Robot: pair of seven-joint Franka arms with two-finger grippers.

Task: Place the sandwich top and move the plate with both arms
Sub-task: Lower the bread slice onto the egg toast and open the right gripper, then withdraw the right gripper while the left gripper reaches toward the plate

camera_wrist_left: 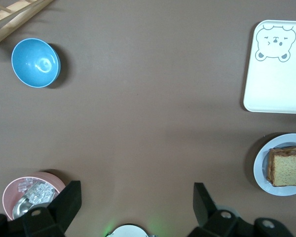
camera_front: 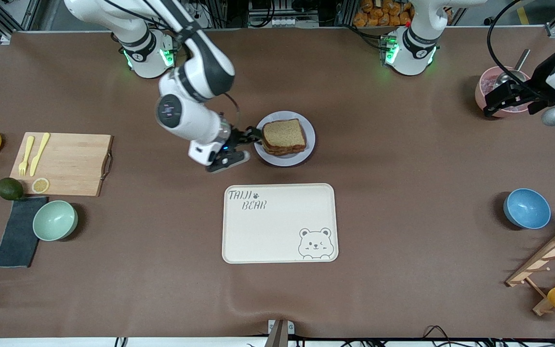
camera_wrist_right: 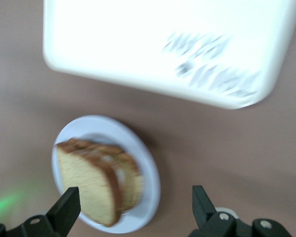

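Observation:
The sandwich top (camera_front: 283, 133), a light brown bread slice, lies on a stack of other slices on the pale plate (camera_front: 284, 160), farther from the front camera than the cream tray. My right gripper (camera_front: 253, 136) is open beside the plate's edge toward the right arm's end. In the right wrist view the bread (camera_wrist_right: 89, 182) and plate (camera_wrist_right: 149, 168) sit between and ahead of the open right gripper (camera_wrist_right: 133, 207), and nothing is held. My left gripper (camera_front: 494, 102) hangs open and empty over bare table beside the pink bowl. In the left wrist view that gripper (camera_wrist_left: 136, 202) has only table under it, with the plate (camera_wrist_left: 260, 170) off to the side.
A cream bear tray (camera_front: 280, 222) lies nearer the camera than the plate. At the left arm's end are a pink bowl (camera_front: 487, 89), a blue bowl (camera_front: 526, 208) and a wooden rack (camera_front: 552, 260). At the right arm's end are a cutting board (camera_front: 70, 164) and a green bowl (camera_front: 55, 220).

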